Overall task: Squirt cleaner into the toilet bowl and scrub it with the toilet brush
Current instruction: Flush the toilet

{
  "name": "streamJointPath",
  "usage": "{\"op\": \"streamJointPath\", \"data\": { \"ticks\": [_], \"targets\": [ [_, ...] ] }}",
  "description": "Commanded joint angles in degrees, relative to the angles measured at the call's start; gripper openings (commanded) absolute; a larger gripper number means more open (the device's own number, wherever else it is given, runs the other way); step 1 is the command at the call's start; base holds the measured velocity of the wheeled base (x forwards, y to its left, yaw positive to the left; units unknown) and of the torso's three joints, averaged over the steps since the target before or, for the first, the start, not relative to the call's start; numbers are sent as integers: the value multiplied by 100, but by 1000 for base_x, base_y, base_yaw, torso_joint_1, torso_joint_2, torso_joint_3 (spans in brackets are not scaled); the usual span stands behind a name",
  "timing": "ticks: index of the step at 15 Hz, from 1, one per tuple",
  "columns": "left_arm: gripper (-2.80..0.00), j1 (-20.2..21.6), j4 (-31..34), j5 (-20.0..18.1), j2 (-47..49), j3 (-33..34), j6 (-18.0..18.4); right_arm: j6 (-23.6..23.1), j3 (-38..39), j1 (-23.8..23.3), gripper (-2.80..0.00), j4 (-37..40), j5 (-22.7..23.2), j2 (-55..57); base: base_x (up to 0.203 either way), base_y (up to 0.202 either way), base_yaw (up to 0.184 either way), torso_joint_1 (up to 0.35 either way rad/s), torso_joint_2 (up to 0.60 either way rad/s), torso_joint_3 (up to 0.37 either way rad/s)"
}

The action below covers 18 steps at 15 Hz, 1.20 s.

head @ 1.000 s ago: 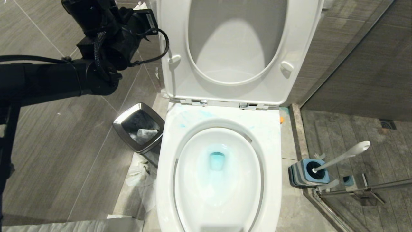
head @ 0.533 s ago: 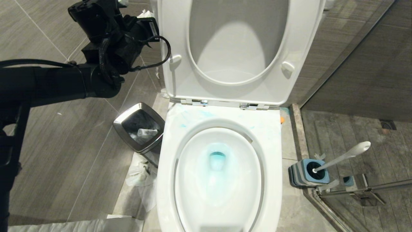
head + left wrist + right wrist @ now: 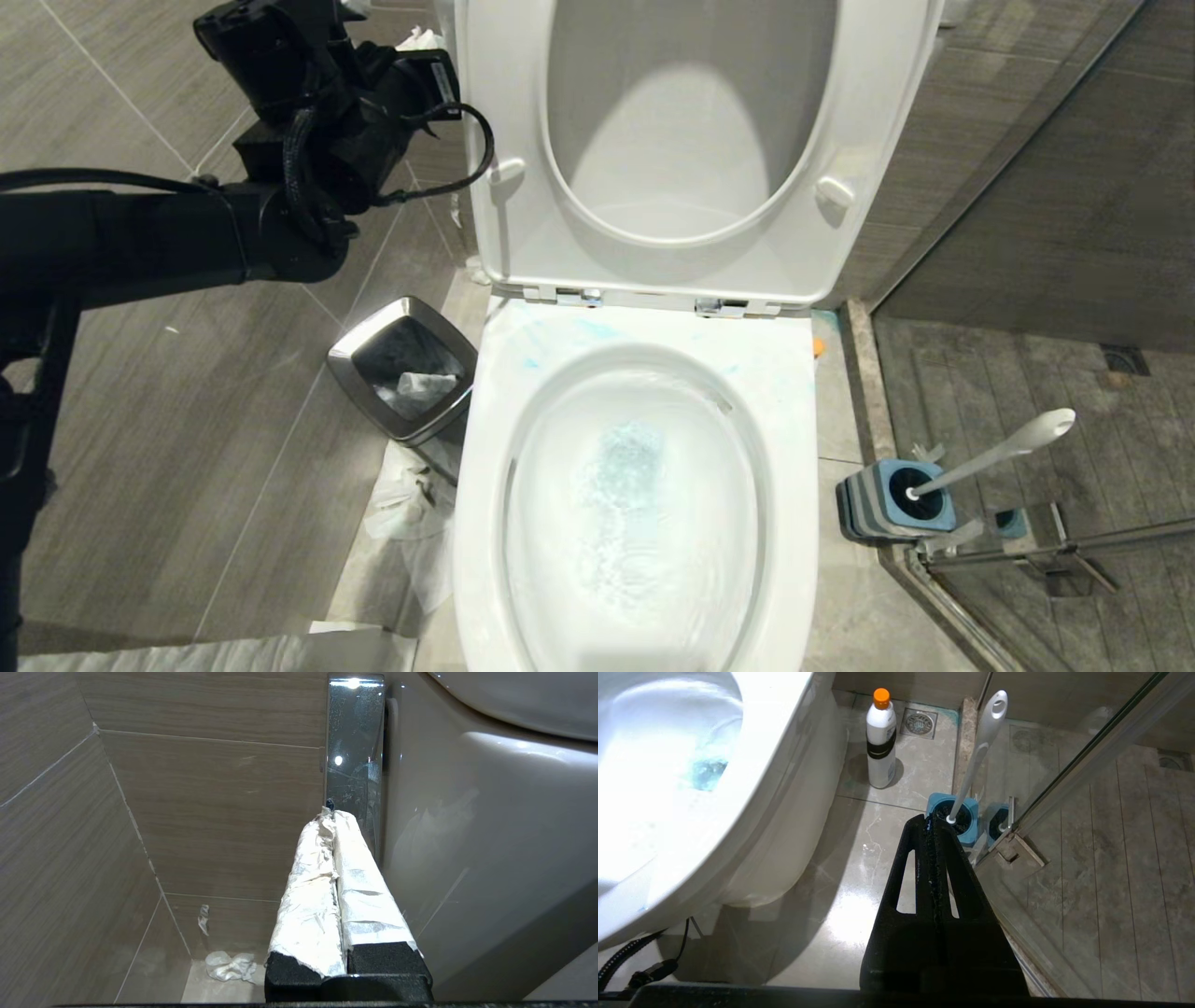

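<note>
Toilet brush (image 3: 999,453) head-down in holder (image 3: 894,501), handle leaning right, both grippers' fingers (image 3: 348,868) closed, empty.

White toilet bowl (image 3: 485,523) — turquoise cleaner (image 3: 627,467), blue-grey holder (image 3: 882,509), orange-capped bottle (image 3: 881,742)

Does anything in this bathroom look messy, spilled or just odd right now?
Yes. Turquoise smears mark the toilet bowl's rim near the hinges, crumpled tissue lies on the floor beside the small bin, and the left hand's fingers are wrapped in crinkled white tape.
</note>
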Motion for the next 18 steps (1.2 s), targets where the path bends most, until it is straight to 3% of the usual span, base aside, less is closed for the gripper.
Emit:
{"op": "streamJointPath", "data": {
  "ticks": [1, 15, 18],
  "targets": [
    [-280, 9, -28, 9, -92, -4, -5, -3, 141, 1, -280, -6, -4, 5, 0, 0, 0, 0, 0, 0],
    [-280, 71, 641, 2, -1884, 357, 144, -3, 141, 1, -280, -6, -4, 5, 0, 0, 0, 0, 0, 0],
    [-280, 133, 1172, -553, -2418, 421, 195, -3, 142, 1, -280, -6, 2, 5, 0, 0, 0, 0, 0, 0]
  ]
}}
